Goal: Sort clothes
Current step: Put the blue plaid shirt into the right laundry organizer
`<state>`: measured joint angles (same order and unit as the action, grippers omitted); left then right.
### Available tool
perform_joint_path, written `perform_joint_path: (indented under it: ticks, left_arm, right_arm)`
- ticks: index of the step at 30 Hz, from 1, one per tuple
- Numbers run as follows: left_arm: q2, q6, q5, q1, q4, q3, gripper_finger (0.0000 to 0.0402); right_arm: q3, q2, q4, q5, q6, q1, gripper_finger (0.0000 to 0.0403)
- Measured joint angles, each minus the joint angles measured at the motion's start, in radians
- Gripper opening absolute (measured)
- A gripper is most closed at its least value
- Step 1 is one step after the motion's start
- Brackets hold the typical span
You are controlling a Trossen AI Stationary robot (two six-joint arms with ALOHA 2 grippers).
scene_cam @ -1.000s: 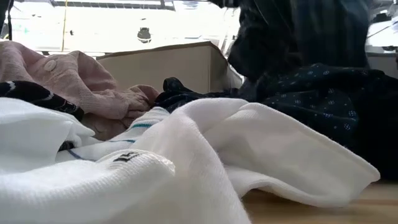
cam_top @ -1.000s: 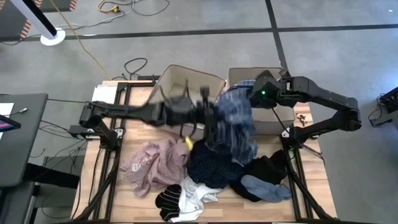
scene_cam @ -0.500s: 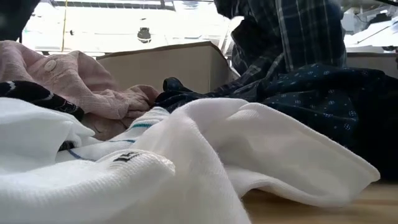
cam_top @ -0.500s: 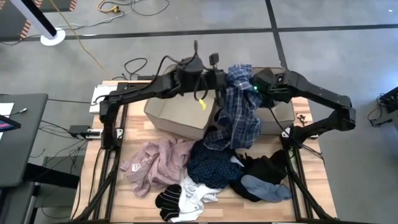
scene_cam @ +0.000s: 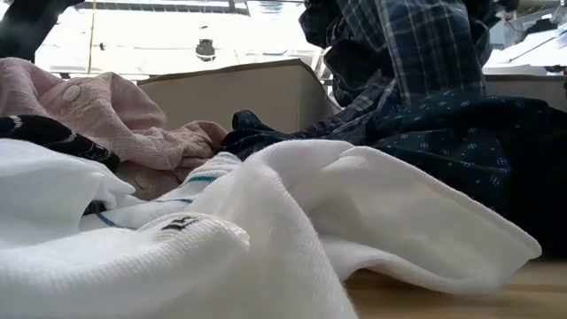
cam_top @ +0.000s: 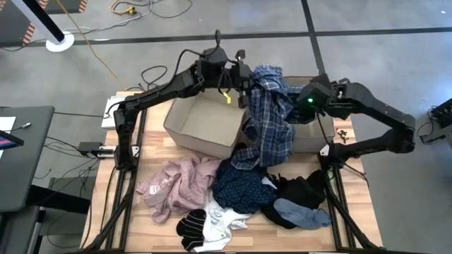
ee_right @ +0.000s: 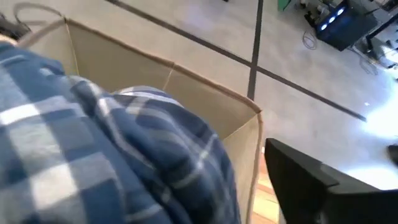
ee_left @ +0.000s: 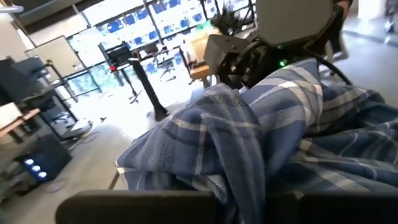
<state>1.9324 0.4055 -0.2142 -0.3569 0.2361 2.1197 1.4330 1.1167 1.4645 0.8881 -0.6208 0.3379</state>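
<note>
Table (cam_top: 152, 226) carries two beige bins (cam_top: 205, 127) along its far edge and a heap of clothes toward the near edge. Plaid shirt (cam_top: 272, 116) hangs high between both arms, over the gap between the bins, tail trailing down onto the dark dotted piece (cam_top: 244, 187). Pink top (cam_top: 180, 185) lies near the left edge, black piece (cam_top: 304, 190) and light blue piece (cam_top: 304, 212) toward the right edge, striped socks (cam_top: 192, 227) at the near edge. Shirt's light, floppy, prob. drapes and snags; best pinched at a bunched fold. Left gripper (cam_top: 244, 76) is raised w/ arm stretched, clenched on shirt's top. Right gripper (cam_top: 300, 109) sits beside shirt, arm bent; grip can't tell.
</note>
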Motion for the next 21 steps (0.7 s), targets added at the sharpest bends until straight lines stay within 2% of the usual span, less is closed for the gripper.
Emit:
perform_joint_path:
  ticks: [6, 15, 21]
  left_arm:
    - [0.000, -0.014, -0.048, -0.019, -0.012, 0.000, 0.0000]
    - [0.000, -0.021, -0.051, -0.033, -0.014, 0.000, 0.0000]
    - [0.000, -0.027, -0.051, -0.032, -0.007, 0.000, 0.0000]
  right_arm:
    - [0.000, -0.069, -0.006, -0.006, -0.031, -0.074, 0.0275]
    - [0.000, -0.127, 0.002, -0.277, 0.015, -0.117, 0.0276]
    - [0.000, -0.160, 0.009, -0.311, 0.013, -0.187, 0.0276]
